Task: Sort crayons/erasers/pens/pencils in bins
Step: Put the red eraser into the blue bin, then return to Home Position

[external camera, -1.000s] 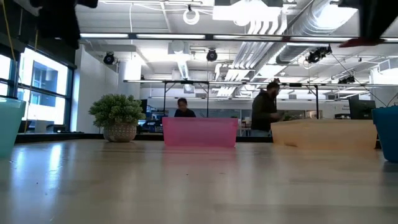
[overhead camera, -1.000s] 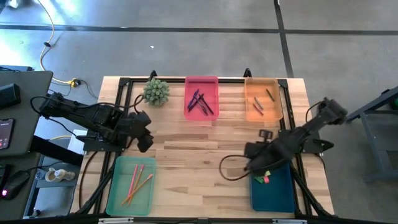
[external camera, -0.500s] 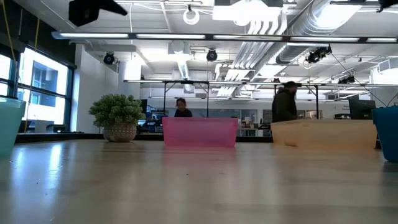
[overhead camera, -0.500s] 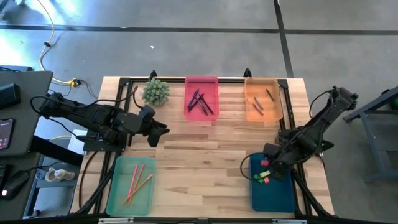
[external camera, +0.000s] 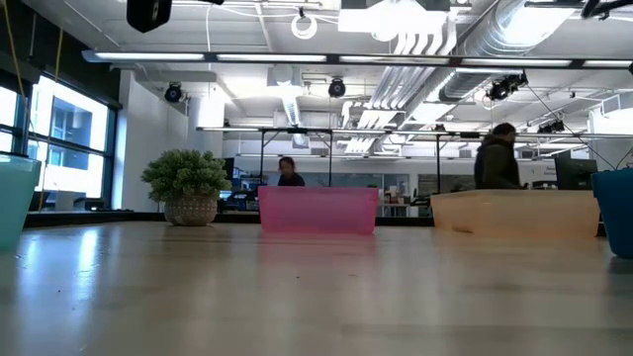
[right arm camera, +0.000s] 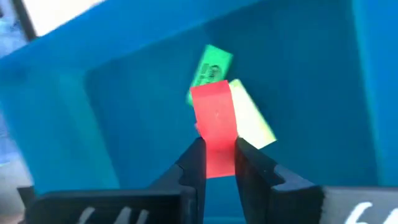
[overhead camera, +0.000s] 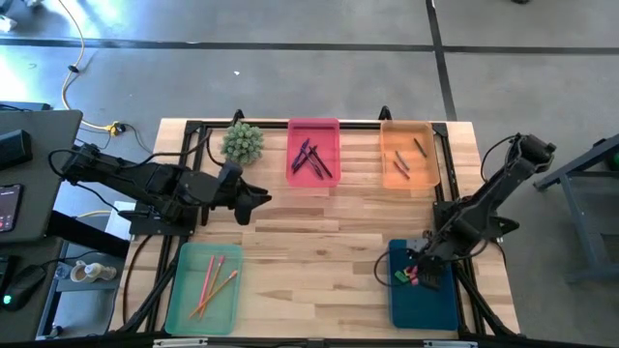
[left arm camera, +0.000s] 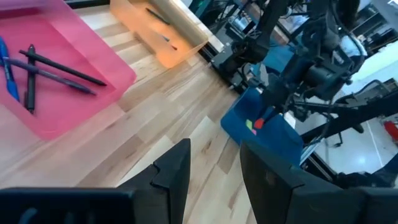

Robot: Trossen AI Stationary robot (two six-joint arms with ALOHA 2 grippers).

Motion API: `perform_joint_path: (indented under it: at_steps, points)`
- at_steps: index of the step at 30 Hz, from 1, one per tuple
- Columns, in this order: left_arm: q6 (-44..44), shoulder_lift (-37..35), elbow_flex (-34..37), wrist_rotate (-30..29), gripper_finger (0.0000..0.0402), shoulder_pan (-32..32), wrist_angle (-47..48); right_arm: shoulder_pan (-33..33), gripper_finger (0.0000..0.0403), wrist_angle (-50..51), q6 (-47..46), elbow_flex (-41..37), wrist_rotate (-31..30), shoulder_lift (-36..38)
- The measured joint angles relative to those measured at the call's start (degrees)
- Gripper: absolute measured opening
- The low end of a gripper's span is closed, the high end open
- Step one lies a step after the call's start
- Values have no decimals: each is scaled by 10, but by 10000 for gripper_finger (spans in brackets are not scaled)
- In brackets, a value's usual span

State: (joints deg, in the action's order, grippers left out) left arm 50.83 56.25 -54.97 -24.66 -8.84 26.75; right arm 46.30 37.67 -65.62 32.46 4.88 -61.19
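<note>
My right gripper (right arm camera: 217,158) is over the near-right dark blue bin (overhead camera: 430,300), shut on a red eraser (right arm camera: 214,121). A green eraser (right arm camera: 210,70) and a yellow-green eraser (right arm camera: 252,118) lie on the bin's floor beyond it. My left gripper (overhead camera: 253,201) is open and empty above the table's left middle; its fingers (left arm camera: 174,171) point toward the right side. Pens lie in the pink bin (overhead camera: 313,153), crayons in the orange bin (overhead camera: 406,155), and pencils in the pale green bin (overhead camera: 203,285). My right gripper pinches the red eraser by its near end (right arm camera: 217,163) between its two fingers, which lie along its two long sides. The fingers slant down into the blue bin. The eraser sticks out past the fingertips over the other two erasers; whether it touches them I cannot tell.
A small potted plant (overhead camera: 243,142) stands at the far left beside the pink bin. A black frame (overhead camera: 193,145) runs along the table's far and side edges. The bare wood in the middle (overhead camera: 319,242) is free. A person walks in the room behind (external camera: 497,163).
My right gripper has carried the red eraser from over the bare wood toward the table's right and near edge, and now stands over the blue bin. My left gripper has reached toward the table's right.
</note>
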Motion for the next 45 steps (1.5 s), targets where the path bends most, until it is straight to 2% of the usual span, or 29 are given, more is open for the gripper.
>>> perform_joint_path:
  at_steps: [5,14,19,26,37,41,45]
  points:
    - [0,3,0,9,127,0,0,0,76,-6,-4,-9,-4,0]
    - [0,5,0,17,127,0,0,-5,188,5,-27,-7,2,8]
    - [0,5,0,28,127,0,0,-1,205,3,-31,-7,-13,48]
    - [-44,-23,0,53,127,3,0,-11,195,-9,-10,-6,-145,132]
    - [-245,-104,0,60,125,41,37,-75,193,-113,7,-6,-365,202]
    - [-285,-132,5,60,101,41,73,-112,193,-177,27,-6,-426,205]
    - [-311,-169,46,60,56,41,60,-152,193,-235,57,-6,-473,205]
